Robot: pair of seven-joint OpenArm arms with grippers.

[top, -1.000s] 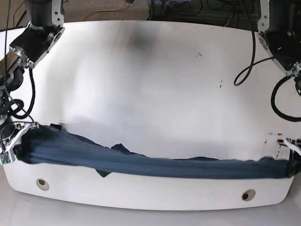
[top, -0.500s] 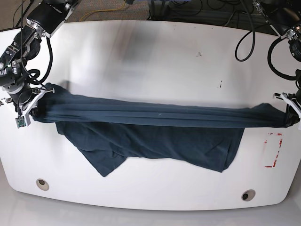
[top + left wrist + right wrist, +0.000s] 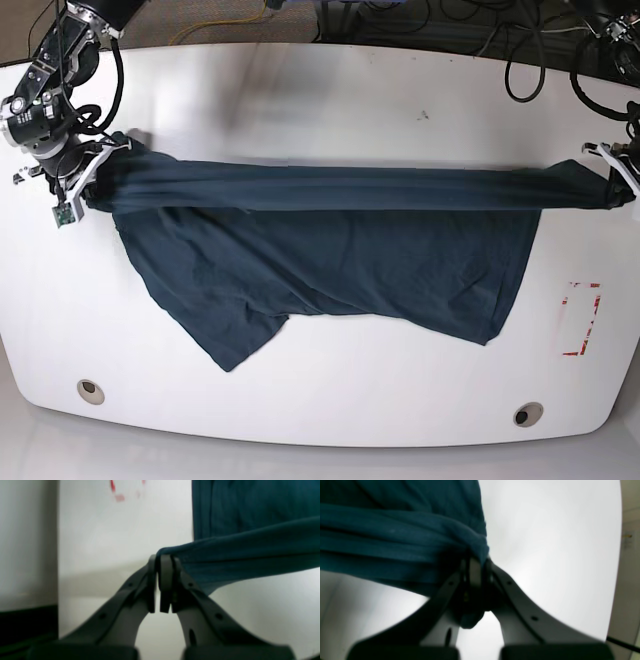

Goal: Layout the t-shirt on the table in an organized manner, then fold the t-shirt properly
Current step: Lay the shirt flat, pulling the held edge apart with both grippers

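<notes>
I see my left gripper (image 3: 612, 185) and my right gripper (image 3: 85, 182) each pinched tight on one end of the t-shirt (image 3: 330, 250). The cloth is stretched between them, and the rest lies on the table (image 3: 330, 90).

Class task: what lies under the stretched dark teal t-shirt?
Under the dark teal cotton t-shirt lies the glossy white table, bare all around it. Whatever sits on the covered patch beneath the cloth is hidden.
</notes>
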